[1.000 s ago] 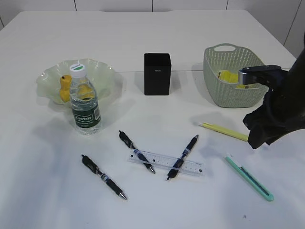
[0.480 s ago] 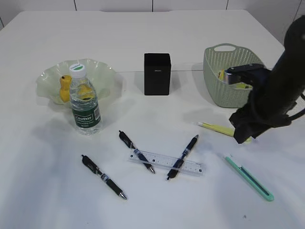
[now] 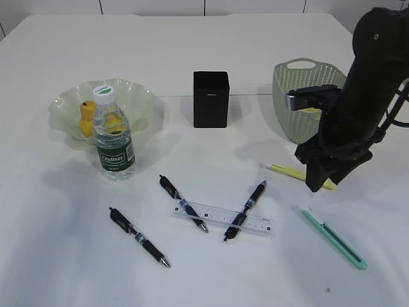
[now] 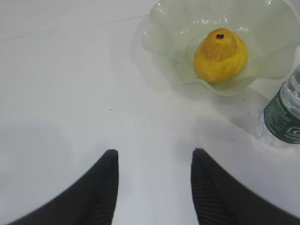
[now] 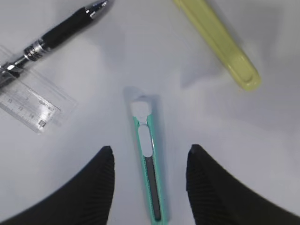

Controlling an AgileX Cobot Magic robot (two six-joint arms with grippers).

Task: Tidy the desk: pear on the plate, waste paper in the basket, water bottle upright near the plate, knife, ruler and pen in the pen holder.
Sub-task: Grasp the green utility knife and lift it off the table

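Tabletop: smooth white surface, faint sheen. Plate: translucent pale green glass, glossy, ruffled rim. Pear: matt yellow skin, slightly uneven. Water bottle: clear plastic, glossy dark green label. Pen holder: matt black. Basket: sage-green plastic, woven-look texture. Ruler: clear plastic, printed markings. Knife: smooth teal plastic casing. Right tool fingers: matt black, finely ribbed.

We see a yellow pear in the pale green plate, a dark-green-labelled, white-capped water bottle, a matte black pen holder, a sage-green basket, a teal knife and a clear, black-marked ruler on the white desk.
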